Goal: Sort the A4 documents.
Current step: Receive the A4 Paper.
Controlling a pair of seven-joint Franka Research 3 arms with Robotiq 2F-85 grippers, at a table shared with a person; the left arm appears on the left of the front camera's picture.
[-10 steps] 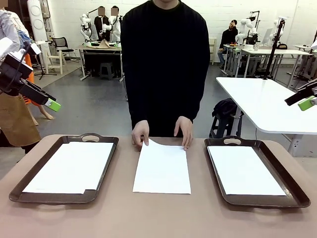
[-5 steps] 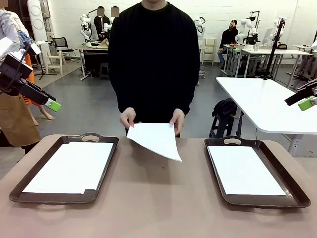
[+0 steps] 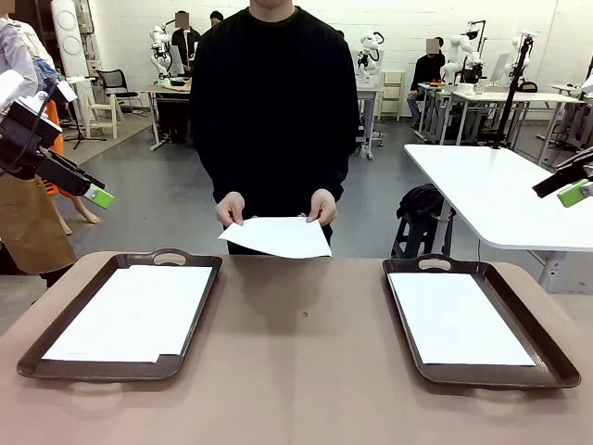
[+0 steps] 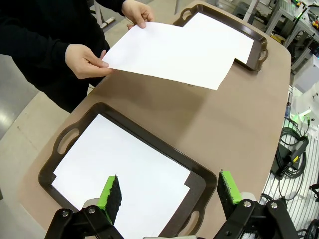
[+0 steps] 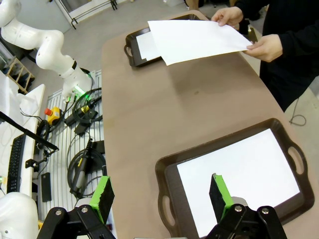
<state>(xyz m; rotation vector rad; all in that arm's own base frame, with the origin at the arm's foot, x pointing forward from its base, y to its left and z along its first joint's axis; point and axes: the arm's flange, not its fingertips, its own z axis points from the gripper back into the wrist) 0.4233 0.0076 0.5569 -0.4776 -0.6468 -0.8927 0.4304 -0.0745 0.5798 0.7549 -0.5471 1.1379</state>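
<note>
Both grippers, left (image 4: 169,196) and right (image 5: 159,196), hang released and empty above the trays (image 3: 28,357), each already holding paper. Farther off, the person's hands (image 3: 230,208) hold one sheet (image 3: 278,236) in the air; grabbing it early could crumple it.

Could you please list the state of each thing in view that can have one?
Held sheet: lifted off the table, gripped by both of the person's hands.
Left tray: holds white sheets lying flat.
Right tray: holds white sheets lying flat.
Left gripper: open, above the left tray, holding nothing.
Right gripper: open, above the right tray, holding nothing.
</note>
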